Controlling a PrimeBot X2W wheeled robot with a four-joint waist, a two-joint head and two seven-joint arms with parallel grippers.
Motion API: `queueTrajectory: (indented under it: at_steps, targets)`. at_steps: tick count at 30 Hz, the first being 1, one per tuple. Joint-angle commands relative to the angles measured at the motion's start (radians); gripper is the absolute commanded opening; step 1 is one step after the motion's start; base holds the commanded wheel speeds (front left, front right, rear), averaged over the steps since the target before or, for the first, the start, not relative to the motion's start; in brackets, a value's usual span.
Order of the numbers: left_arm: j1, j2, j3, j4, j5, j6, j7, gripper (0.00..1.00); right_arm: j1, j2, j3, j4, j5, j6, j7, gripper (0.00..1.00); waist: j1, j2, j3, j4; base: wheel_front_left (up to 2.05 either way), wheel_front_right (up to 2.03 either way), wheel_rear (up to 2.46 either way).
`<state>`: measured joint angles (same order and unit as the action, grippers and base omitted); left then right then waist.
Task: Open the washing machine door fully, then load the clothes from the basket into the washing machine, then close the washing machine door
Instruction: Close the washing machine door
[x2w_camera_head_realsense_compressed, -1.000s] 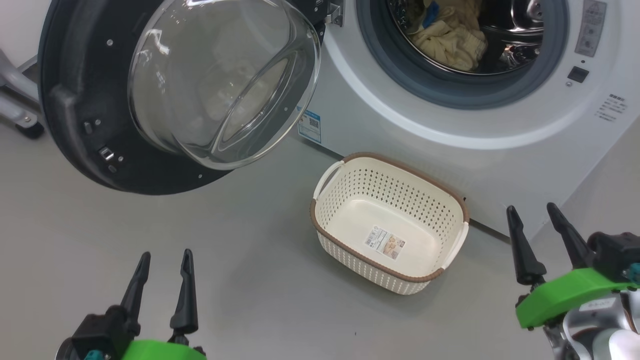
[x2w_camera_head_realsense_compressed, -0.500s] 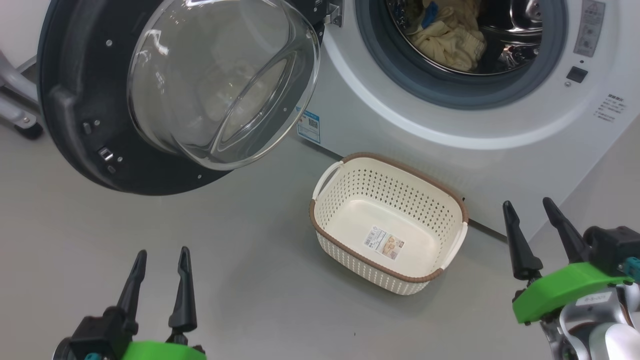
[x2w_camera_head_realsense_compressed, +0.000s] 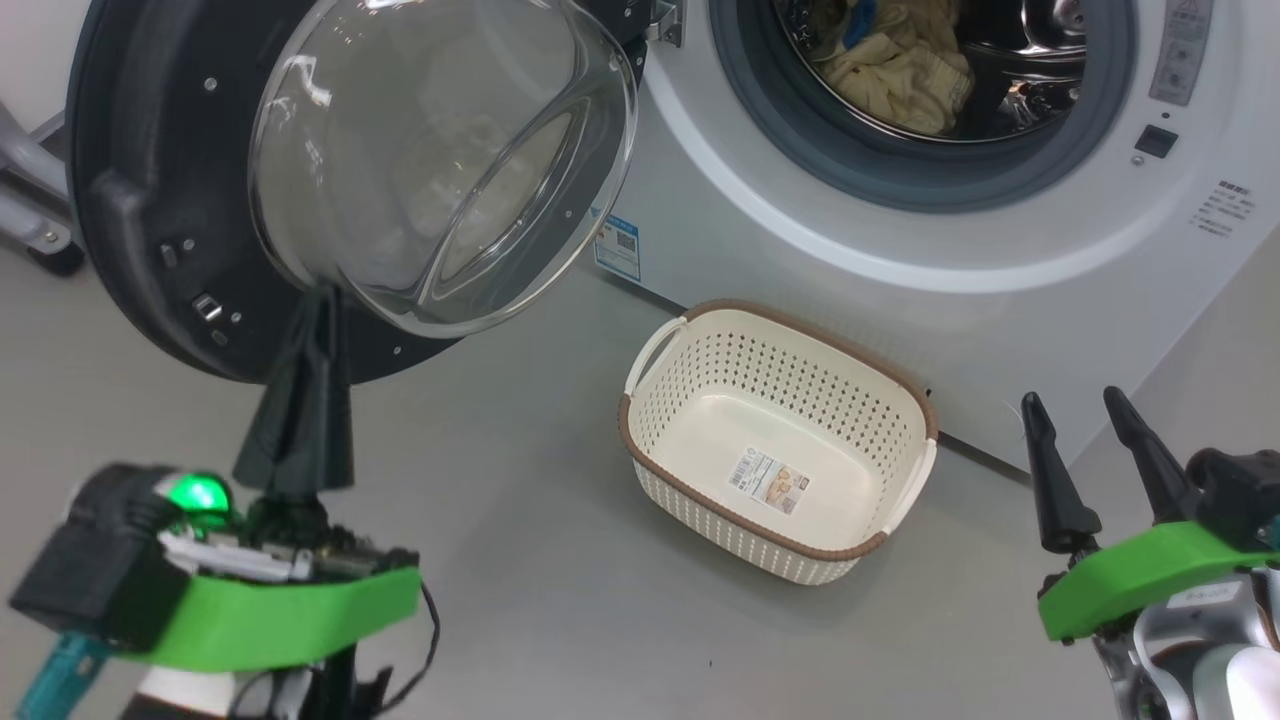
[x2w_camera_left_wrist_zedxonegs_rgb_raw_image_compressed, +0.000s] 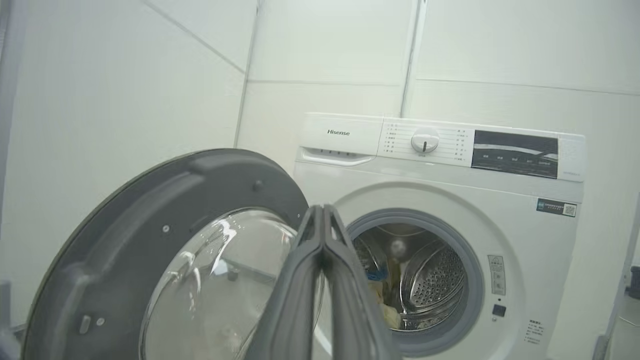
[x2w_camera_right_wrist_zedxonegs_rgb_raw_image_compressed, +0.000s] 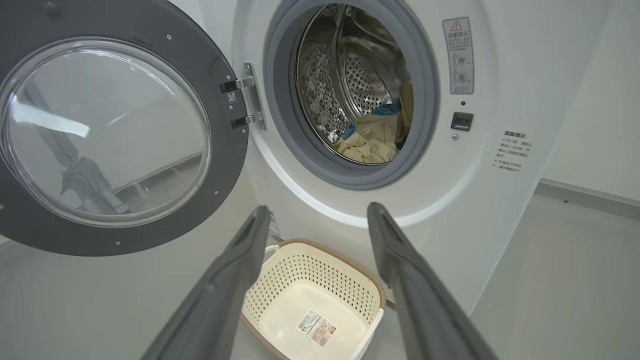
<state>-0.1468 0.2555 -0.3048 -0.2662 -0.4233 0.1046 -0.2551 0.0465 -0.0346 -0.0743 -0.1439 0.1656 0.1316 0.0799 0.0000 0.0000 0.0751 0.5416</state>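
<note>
Door (x2w_camera_head_realsense_compressed: 130, 150) swung wide, left of the drum opening in head view: black rim, clear glass bowl bulging out. Washer (x2w_camera_head_realsense_compressed: 800, 250) white, grey gasket, steel drum. Clothes (x2w_camera_head_realsense_compressed: 900, 65) sit in the drum: cream-yellow heap with a blue patch, piece count unreadable. Basket (x2w_camera_head_realsense_compressed: 790, 385) upright on the floor (x2w_camera_head_realsense_compressed: 500, 500) just in front of the washer, empty, one sticker (x2w_camera_head_realsense_compressed: 768, 483) on its base. Counts: one door, one washer, one basket, two tools. Left tool (x2w_camera_head_realsense_compressed: 318, 300) clenched, fingers pressed together, grasping nothing, raised with its tips over the door's lower rim in head view; contact can't tell. Right tool (x2w_camera_head_realsense_compressed: 1070, 398) released, fingers spread, right of the basket, apart from it.
</note>
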Motion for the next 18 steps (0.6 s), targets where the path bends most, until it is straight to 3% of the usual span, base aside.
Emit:
queueTrajectory:
  at_steps: [1, 5, 8, 18]
  targets:
    - [-0.107, 0.027, 0.058, -0.074, -0.013, -0.025, -0.004, 0.0, -0.026, -0.016, 0.013, -0.044, -0.002, -0.001, 0.004, 1.0, 0.0, 0.0, 0.0, 0.0, 0.0, 0.0, 0.0]
    - [-0.276, 0.046, 0.107, -0.137, -0.1, -0.086, 0.025, 0.0, -0.02, -0.016, 0.01, -0.054, -0.001, -0.001, 0.007, 1.0, 0.0, 0.0, 0.001, -0.001, 0.0, 0.0, 0.0]
    - [-0.424, 0.073, 0.172, -0.091, -0.188, -0.119, 0.071, 0.0, -0.015, -0.016, 0.005, -0.06, 0.002, -0.001, 0.006, 1.0, 0.0, 0.0, -0.003, -0.005, 0.0, 0.0, 0.0]
    - [-0.772, 0.186, 0.403, 0.478, -0.538, -0.175, 0.258, 0.0, 0.0, -0.016, -0.001, -0.065, 0.014, -0.001, -0.005, 1.0, 0.0, 0.0, 0.003, -0.093, 0.0, 0.0, 0.0]
